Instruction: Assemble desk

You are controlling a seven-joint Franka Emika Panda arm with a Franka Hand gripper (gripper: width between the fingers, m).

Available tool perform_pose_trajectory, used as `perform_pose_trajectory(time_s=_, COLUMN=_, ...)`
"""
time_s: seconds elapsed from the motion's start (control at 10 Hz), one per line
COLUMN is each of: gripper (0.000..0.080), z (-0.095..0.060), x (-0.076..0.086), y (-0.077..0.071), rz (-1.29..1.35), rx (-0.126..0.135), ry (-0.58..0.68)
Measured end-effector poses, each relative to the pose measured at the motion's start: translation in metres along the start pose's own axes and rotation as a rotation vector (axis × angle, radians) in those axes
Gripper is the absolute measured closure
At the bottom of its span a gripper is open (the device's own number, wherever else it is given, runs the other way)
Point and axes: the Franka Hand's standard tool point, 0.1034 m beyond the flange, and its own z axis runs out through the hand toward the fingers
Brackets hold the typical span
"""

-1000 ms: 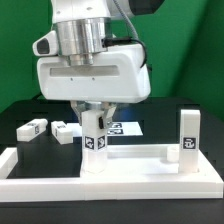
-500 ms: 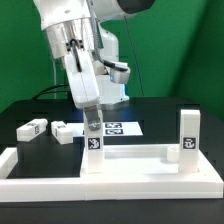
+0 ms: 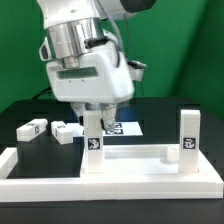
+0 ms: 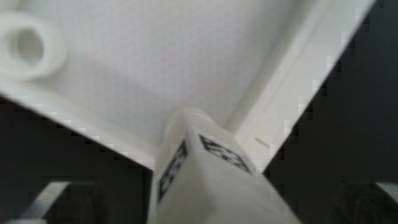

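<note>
centre leg (image 3: 92, 143), right leg (image 3: 188, 135) upright on top panel (image 3: 130, 166); two loose legs (image 3: 32, 128) (image 3: 65, 131) at frame left not yet fitted; end effector (image 3: 97, 121) spread around centre leg.

From where I stand, the arm's bulk fills the air above the exterior view's left end of the desk top panel (image 3: 135, 158). Its gripper (image 3: 96, 124) straddles an upright leg (image 3: 93, 146), and the wrist view shows the fingers spread clear of it. A second upright leg (image 3: 188, 133) blocks the right end. Between the two, the panel lies reachable from above. A loose leg (image 3: 32, 128) and another loose leg (image 3: 66, 132) lie near each other on the table at the left. A low border bar (image 3: 110, 187) fences the front.
</note>
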Motion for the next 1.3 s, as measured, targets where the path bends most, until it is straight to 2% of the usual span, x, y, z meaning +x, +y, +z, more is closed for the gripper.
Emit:
perform_pose_trajectory(time_s=0.3, gripper=0.0150, z=0.001, x=0.001, y=0.001, rz=-0.211, rx=-0.002, ry=0.001)
perform_pose_trajectory(time_s=0.5, gripper=0.0150, z=-0.002, x=0.007, y=0.001, rz=-0.669, rx=-0.080, ry=0.042)
perform_pose_trajectory(time_s=0.6, gripper=0.0150, z=-0.002, x=0.010, y=0.000, rz=-0.878, rx=-0.105, ry=0.040)
perform_pose_trajectory(time_s=0.9, gripper=0.0176, z=-0.001, x=0.010, y=0.000, rz=-0.848, rx=-0.104, ry=0.042)
perform_pose_trajectory(time_s=1.0, gripper=0.0360, z=0.000, x=0.010, y=-0.001, rz=-0.795, rx=-0.101, ry=0.044)
perform_pose_trajectory(time_s=1.1, gripper=0.0360, z=0.000, x=0.010, y=-0.001, rz=-0.728, rx=-0.099, ry=0.047)
perform_pose_trajectory(time_s=1.2, gripper=0.0512, z=0.000, x=0.010, y=0.000, rz=-0.661, rx=-0.096, ry=0.050)
perform_pose_trajectory(time_s=1.3, gripper=0.0511, z=-0.001, x=0.011, y=0.000, rz=-0.572, rx=-0.093, ry=0.055)
